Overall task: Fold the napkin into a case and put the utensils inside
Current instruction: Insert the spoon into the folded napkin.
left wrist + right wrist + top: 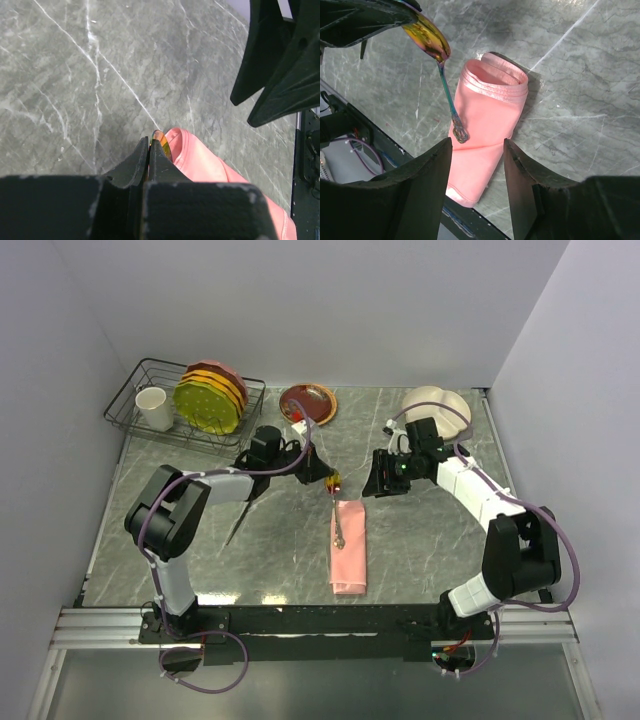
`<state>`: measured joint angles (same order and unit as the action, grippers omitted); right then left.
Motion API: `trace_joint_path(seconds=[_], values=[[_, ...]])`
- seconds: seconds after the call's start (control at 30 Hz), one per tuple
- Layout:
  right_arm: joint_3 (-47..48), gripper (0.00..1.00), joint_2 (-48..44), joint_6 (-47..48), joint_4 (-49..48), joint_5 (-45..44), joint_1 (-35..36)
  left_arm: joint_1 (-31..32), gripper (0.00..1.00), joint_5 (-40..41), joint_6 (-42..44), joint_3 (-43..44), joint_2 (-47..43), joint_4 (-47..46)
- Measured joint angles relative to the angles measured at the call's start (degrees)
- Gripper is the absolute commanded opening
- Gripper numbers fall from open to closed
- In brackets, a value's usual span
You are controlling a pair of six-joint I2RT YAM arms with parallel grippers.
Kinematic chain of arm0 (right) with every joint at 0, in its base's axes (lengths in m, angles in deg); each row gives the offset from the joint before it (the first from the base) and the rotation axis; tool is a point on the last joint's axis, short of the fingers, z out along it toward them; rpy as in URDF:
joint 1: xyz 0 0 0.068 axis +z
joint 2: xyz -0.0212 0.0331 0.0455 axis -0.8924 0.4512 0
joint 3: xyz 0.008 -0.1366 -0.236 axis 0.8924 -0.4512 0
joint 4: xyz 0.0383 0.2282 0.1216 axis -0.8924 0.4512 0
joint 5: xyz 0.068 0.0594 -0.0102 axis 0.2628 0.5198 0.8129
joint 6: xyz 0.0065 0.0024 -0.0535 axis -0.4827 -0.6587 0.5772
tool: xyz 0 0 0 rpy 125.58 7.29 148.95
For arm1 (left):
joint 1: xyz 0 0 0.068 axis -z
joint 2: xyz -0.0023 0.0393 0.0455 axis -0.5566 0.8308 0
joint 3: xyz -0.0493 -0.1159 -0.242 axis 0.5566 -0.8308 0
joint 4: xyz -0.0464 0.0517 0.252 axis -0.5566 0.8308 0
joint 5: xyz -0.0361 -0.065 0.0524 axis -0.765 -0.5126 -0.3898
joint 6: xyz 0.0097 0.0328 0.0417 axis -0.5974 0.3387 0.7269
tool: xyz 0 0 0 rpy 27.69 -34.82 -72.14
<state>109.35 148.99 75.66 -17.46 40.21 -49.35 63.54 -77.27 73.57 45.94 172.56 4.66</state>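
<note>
Jaws on our left gripper (325, 478) are pressed shut on the gold bowl of the spoon (337, 515). From above, its thin handle slants down toward us over the left edge of the case (349, 552), the folded pink cloth lying lengthwise on the table (280, 560). Our right gripper (383, 486) hangs just beside the far end of the case, jaws spread and holding nothing. In the left wrist view the left gripper (151, 150) shows only a sliver of the spoon (160, 140) past its closed tips, with the case (210, 165) directly beyond and the right gripper (280, 65) close at upper right. In the right wrist view the right gripper (476, 145) frames the case (492, 107), whose layered mouth sits at the far end. The spoon (427, 37) dangles from the left gripper (365, 17) with its ornate tip over the cloth's left edge. We cannot tell whether it touches. We judge the handle is lying on top, not inside. To do this well we should draw the tip back beyond the mouth, lower it flat, slide it in under the top layer, and use the free right gripper to steady that slippery cloth.
</note>
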Motion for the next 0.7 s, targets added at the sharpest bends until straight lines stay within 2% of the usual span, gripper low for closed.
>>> trace_joint_path(seconds=[0.7], values=[[0.0,0.53,3.2,-0.5,-0.9,0.0,-0.3,1.4,0.01,-3.9,-5.3,-6.2,-0.3,-5.8]])
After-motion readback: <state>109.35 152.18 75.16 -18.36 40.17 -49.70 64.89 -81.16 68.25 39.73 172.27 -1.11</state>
